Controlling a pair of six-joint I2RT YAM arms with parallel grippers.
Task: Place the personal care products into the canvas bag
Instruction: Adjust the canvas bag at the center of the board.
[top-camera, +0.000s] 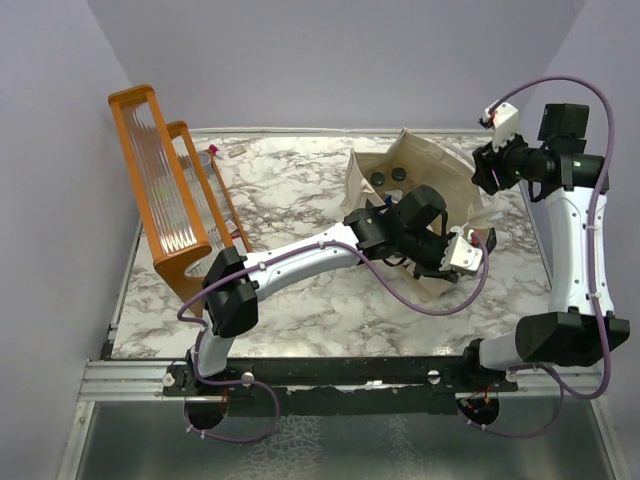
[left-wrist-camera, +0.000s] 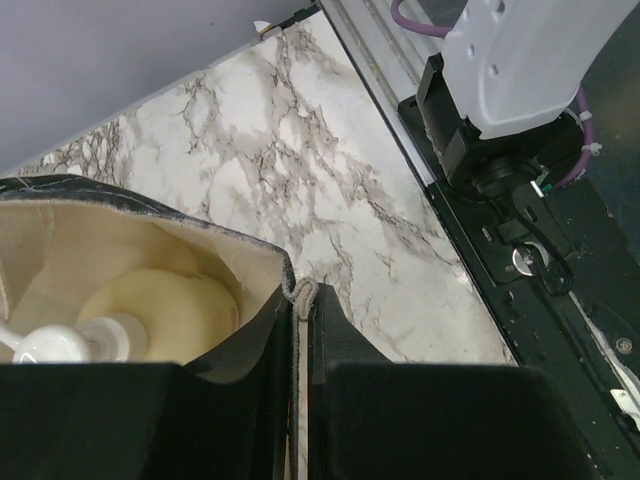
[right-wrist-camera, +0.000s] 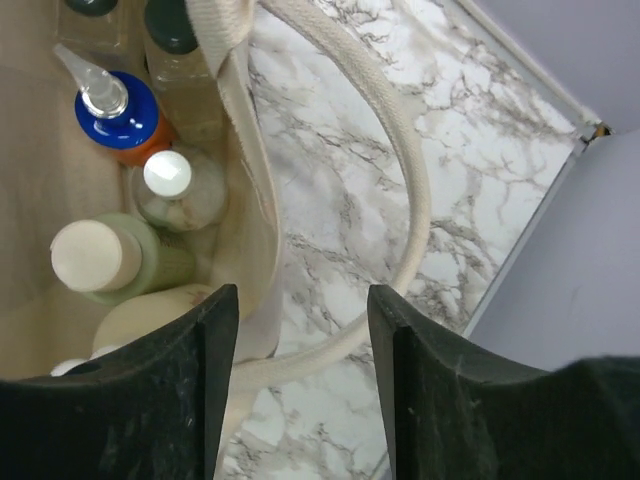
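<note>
Counting the contents from the right wrist view, I find six products inside the canvas bag (right-wrist-camera: 30, 170), all in the left half of the frame:

- two clear bottles with black caps (right-wrist-camera: 172, 30), at the top edge
- the orange bottle with blue cap (right-wrist-camera: 118, 115), below them
- the squat silvery bottle (right-wrist-camera: 175, 185), beside the bag wall
- the olive-grey bottle (right-wrist-camera: 95, 258), with its cream cap facing up
- the beige pump bottle (right-wrist-camera: 150, 310), lowest, partly hidden by my finger

Status of my grippers:

- My left gripper (left-wrist-camera: 303, 310) is pressed together on the bag's rim seam, pinching the cloth. The pump bottle lies just inside that wall.
- My right gripper (right-wrist-camera: 300, 300) is spread and holds nothing. The bag rim and one loop handle (right-wrist-camera: 410, 180) pass between its fingers; I cannot tell whether they touch.

The bag stands on the marble worktop (right-wrist-camera: 330, 150), in the upper right of the top view. The orange wooden rack (top-camera: 165, 190) at the left is not part of the load.

Judgement: the loading step is complete. My right gripper has still to close on the bag's edge.
</note>
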